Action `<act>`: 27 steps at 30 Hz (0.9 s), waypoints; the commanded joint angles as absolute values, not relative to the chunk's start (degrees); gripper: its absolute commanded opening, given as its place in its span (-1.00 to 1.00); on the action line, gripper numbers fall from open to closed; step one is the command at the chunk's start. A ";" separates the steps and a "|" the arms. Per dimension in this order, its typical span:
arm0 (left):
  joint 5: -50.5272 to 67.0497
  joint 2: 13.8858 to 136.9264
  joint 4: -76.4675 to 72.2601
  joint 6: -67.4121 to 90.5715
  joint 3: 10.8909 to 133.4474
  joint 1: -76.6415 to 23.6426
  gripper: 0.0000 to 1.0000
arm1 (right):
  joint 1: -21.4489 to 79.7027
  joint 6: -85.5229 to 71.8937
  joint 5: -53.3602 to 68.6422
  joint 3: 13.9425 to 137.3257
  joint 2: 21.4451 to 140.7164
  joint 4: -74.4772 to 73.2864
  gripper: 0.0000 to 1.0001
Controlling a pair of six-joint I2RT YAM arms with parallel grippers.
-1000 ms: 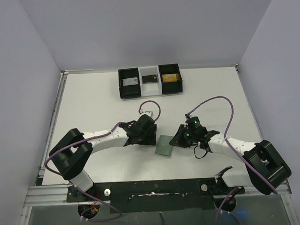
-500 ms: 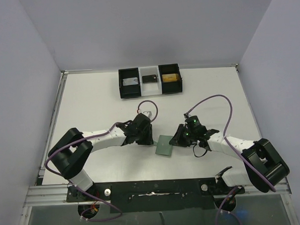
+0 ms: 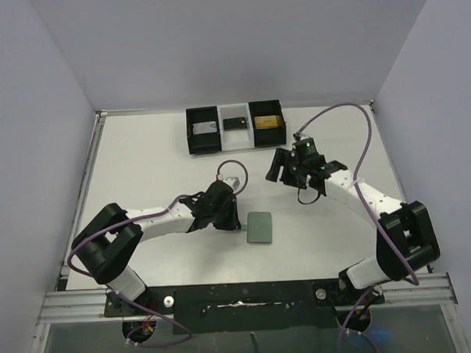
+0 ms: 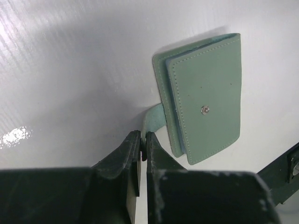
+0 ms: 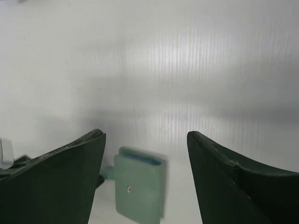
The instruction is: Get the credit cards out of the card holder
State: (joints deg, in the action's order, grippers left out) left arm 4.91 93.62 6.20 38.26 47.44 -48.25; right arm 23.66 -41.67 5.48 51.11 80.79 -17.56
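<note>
The sage-green card holder [image 3: 260, 228] lies folded shut on the table, snap stud up [image 4: 205, 98], with a pale blue lining showing at its edge. My left gripper [image 3: 238, 223] is shut on the holder's small strap [image 4: 152, 120] at its left side, and the fingertips [image 4: 136, 140] pinch it. My right gripper [image 3: 280, 168] hangs open above and behind the holder, which shows far below between its fingers [image 5: 140, 186]. Credit cards lie in the back boxes: a gold-orange one [image 3: 267, 120], a pale grey one [image 3: 204, 128] and a dark one [image 3: 234, 123].
A row of black and white open-topped boxes [image 3: 192, 139] stands at the back middle of the white table. Purple cables loop above both arms. The walls enclose the table at the left, right and back.
My right gripper opened, let go of the holder's right edge and rose away toward the back right. My left gripper closed on the strap. The holder shifted slightly.
</note>
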 commanded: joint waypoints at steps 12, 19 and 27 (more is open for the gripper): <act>7.04 83.98 4.39 36.24 42.27 -46.34 -1.00 | 21.70 -25.27 -8.25 89.08 110.20 -11.13 0.39; 7.77 83.41 4.72 35.87 41.42 -46.32 -1.00 | 22.66 -21.27 -5.72 93.70 116.94 -2.77 0.30; 6.78 81.97 5.48 35.94 40.31 -46.22 -1.00 | 24.39 -17.35 -6.25 99.97 123.08 -2.19 0.30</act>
